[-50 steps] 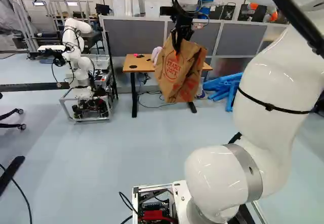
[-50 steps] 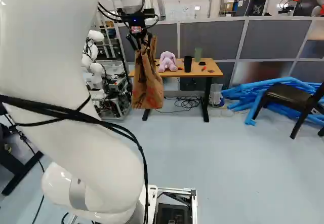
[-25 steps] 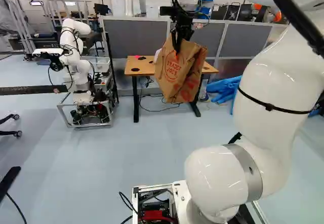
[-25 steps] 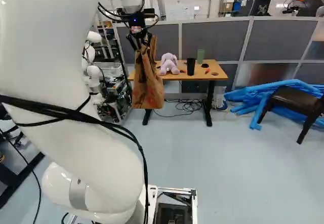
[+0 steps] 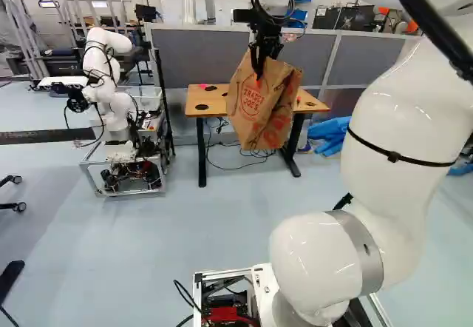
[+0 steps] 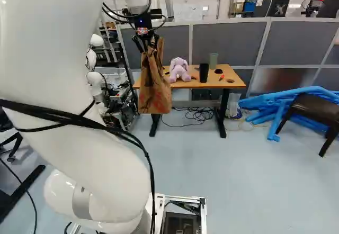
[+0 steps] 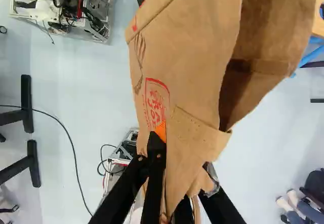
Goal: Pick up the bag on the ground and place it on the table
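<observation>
Transport stage: the tool (image 6: pixel 146 45) grips the paper bag (image 5: pixel 255 109) aloft. Next move requires clearing the near edge of the desk (image 6: pixel 233 86) before lowering.

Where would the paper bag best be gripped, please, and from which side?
Probably by its top rim, coming from above: the paper bag hangs with that thin rim uppermost, which two fingers should pinch easily, and the gripper holds it near there.
</observation>
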You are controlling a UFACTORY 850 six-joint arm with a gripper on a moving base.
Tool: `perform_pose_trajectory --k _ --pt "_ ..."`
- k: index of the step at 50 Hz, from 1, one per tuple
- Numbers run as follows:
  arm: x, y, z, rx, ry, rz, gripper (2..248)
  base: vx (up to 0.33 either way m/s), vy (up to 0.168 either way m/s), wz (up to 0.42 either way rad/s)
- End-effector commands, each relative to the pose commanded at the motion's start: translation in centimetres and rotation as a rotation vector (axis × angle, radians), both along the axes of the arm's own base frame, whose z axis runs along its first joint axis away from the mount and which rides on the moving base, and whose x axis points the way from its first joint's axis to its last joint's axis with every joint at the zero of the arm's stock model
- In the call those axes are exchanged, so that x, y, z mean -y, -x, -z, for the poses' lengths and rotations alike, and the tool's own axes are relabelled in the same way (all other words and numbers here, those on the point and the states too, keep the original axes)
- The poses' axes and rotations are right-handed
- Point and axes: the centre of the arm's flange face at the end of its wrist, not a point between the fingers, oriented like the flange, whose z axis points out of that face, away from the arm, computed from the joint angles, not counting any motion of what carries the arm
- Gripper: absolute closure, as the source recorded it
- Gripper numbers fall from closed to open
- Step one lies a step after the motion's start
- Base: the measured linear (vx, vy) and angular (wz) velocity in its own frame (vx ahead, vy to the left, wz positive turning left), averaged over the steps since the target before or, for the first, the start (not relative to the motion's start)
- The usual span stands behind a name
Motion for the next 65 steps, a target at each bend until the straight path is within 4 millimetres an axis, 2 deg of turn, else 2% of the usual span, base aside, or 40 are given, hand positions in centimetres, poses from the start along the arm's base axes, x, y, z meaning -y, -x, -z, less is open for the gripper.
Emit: perform_pose_trajectory --k 65 --pt "0.0 0.0 0.0 0.0 0.0 0.0 229 0.166 0.074 -0.019"
